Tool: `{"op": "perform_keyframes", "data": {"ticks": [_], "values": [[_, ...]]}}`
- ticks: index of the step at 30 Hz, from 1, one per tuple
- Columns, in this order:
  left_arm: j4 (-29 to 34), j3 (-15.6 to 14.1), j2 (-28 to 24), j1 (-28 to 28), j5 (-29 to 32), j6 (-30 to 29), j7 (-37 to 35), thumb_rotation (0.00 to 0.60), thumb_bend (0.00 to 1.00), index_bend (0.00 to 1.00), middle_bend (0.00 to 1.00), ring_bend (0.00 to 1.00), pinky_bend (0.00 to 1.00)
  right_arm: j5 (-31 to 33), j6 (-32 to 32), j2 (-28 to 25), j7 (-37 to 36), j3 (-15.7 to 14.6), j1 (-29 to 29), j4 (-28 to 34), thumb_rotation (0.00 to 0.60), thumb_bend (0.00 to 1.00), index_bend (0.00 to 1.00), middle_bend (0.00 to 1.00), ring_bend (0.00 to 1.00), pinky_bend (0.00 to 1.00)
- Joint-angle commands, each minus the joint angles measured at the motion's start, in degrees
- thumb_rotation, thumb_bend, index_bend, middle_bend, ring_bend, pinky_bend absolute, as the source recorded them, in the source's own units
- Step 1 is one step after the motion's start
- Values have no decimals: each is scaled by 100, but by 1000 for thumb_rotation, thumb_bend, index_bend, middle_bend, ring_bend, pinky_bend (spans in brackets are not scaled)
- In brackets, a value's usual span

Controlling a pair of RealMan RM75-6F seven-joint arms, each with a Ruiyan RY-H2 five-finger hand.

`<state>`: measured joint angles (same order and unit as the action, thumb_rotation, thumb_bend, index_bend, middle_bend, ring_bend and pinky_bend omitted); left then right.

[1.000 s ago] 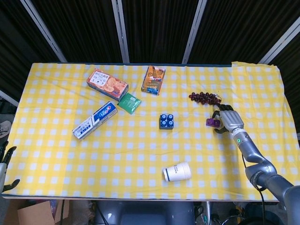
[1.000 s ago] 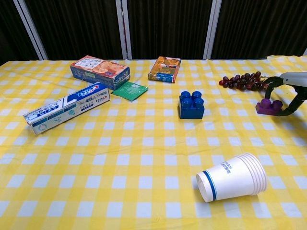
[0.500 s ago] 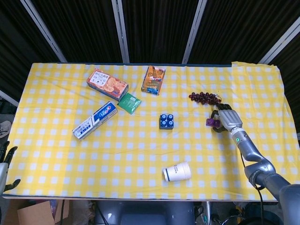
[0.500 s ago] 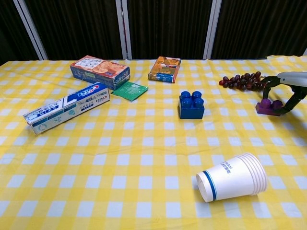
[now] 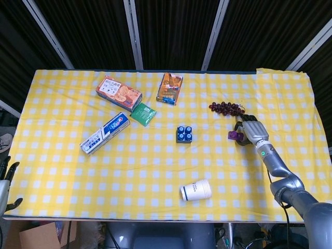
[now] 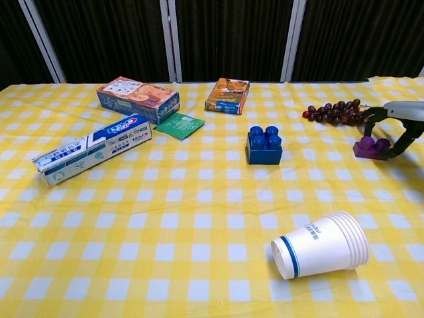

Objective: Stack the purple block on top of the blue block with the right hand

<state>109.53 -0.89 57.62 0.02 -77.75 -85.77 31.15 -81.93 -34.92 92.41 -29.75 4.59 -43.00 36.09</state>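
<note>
Purple block (image 6: 371, 148) sits on the yellow checked tablecloth (image 5: 155, 161) at the table's right side, framed by the curled fingers (image 6: 399, 142) of the robot's right hand (image 5: 251, 133), which reaches in from the right edge of the chest view. Over the last second the hand has drawn in slightly around the block, the dark fingers arching closer over and beside it; the block itself has barely shifted and rests flat on the cloth. Whether the fingers already press its sides cannot be told from either view, so the hold reads as closing, not yet secured. That suggests the grasp is being settled and the lift has not begun.

Just behind the hand lies a bunch of dark grapes (image 6: 333, 112), near enough that a stray finger could catch it on the way up. Well apart to the left, near the table's middle, stands the blue block (image 6: 264, 146), studs up and unobstructed, the target for the stack. A paper cup (image 6: 322, 244) lies on its side nearer the front edge, off the likely carrying path. Further left are a toothpaste box (image 6: 93, 148), a green packet (image 6: 179, 125) and two snack boxes. The left hand (image 5: 6, 179) hangs idle at the head view's lower left edge, holding nothing with its fingers apart.
</note>
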Motion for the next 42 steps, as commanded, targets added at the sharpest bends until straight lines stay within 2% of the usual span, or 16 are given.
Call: {"op": "perform_keyframes", "data": {"ticks": [1,14,24,30,37,39,42], "values": [[1,0,2,-2,3,-2,-1,600,0,121,0,0,42,-42,-39,25,-73,-34,3,-45,600,364,452,1,40,0],[-13,-5,14,-30,27,18,12,600,0,121,0,0,42,-124,-133,72,-172,-108,-9,-131,600,407,506,1,51,0],[-11,-8,31,-54,60,40,48,600,0,121,0,0,42,-147,-201,175,-254,-148,27,-278,600,574,552,5,61,0],[2,-16,7,-61,22,44,-30,600,0,121,0,0,42,-160,-421,44,-245,-108,48,-94,600,599,564,8,61,0],[17,-39,-114,-59,-96,57,-333,600,0,121,0,0,42,-132,-868,-698,345,29,95,1108,600,600,564,8,61,0],[25,-57,-152,-58,-153,66,-426,600,0,121,0,0,42,-172,-980,-958,611,51,78,1610,600,600,564,8,61,0],[36,-91,-235,-54,-299,67,-647,600,0,121,0,0,42,-2,-1053,-1484,1395,189,63,2734,600,601,564,8,61,0]]}}
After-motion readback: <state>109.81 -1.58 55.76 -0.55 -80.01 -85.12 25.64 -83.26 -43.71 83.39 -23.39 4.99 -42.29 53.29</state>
